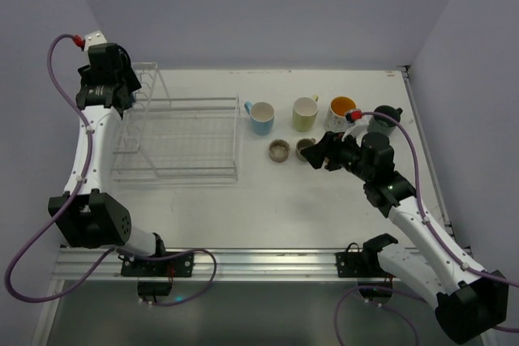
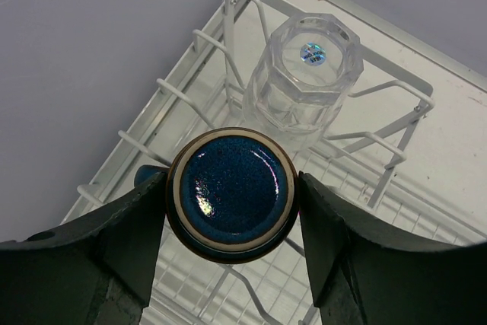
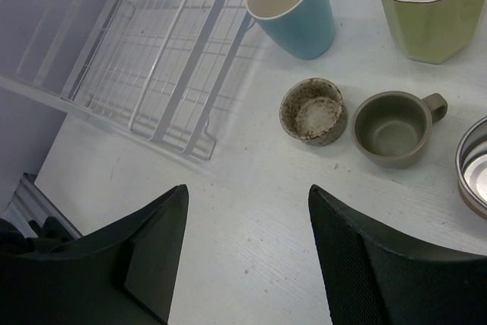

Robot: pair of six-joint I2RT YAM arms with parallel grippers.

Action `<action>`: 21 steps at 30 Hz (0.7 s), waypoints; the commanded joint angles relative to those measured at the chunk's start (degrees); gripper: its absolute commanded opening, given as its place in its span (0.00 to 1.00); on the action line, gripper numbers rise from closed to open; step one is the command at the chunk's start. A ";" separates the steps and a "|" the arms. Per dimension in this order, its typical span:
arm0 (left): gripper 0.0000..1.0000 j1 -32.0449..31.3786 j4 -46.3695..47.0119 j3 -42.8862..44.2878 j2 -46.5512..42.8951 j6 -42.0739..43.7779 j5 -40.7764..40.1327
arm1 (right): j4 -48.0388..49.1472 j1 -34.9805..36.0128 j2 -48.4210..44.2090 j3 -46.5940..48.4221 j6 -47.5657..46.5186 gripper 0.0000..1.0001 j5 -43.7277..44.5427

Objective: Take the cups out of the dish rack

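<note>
At the far left, the left pincer is closed partway on a navy cup, one finger pressed to each side of it. The cup's round, blue-glazed end faces the wrist camera. In the top view this pincer hangs over the tall, pronged end of the rack, which stands on the left half of the surface. We cannot tell whether the navy cup touches the wires beneath it. Just beyond the cup, a clear glass sits upside down among the prongs. The low basket section stretches right from there, and we see nothing lying in it. To the right of the rack the other cups stand upright on the surface, apart from one another. The blue cup comes first, just beside the rack's right end. Nearer us are a small speckled cup and a small grey-brown handled cup, side by side. The yellow-green cup stands beyond them, in line with the blue one. The right pincer hovers well above the surface just right of the handled cup and points toward the two small ones. In its wrist view the right pincer is spread wide with only bare surface between its fingers, so it holds nothing. Further right stand the white cup with the orange inside and, last, the dark green cup, near the right edge.
</note>
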 commanded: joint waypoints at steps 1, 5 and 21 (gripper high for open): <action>0.45 0.40 -0.57 -1.47 -3.31 -0.15 -0.59 | 2.03 0.13 -0.17 0.10 -0.48 0.67 0.80; 0.35 0.40 -1.18 -1.13 -6.47 -0.50 0.37 | 2.20 0.22 0.01 0.01 -0.39 0.67 0.81; 0.14 -0.74 -1.45 -1.12 -20.63 -4.27 14.34 | 6.41 0.30 -1.13 -1.13 1.71 0.69 -1.92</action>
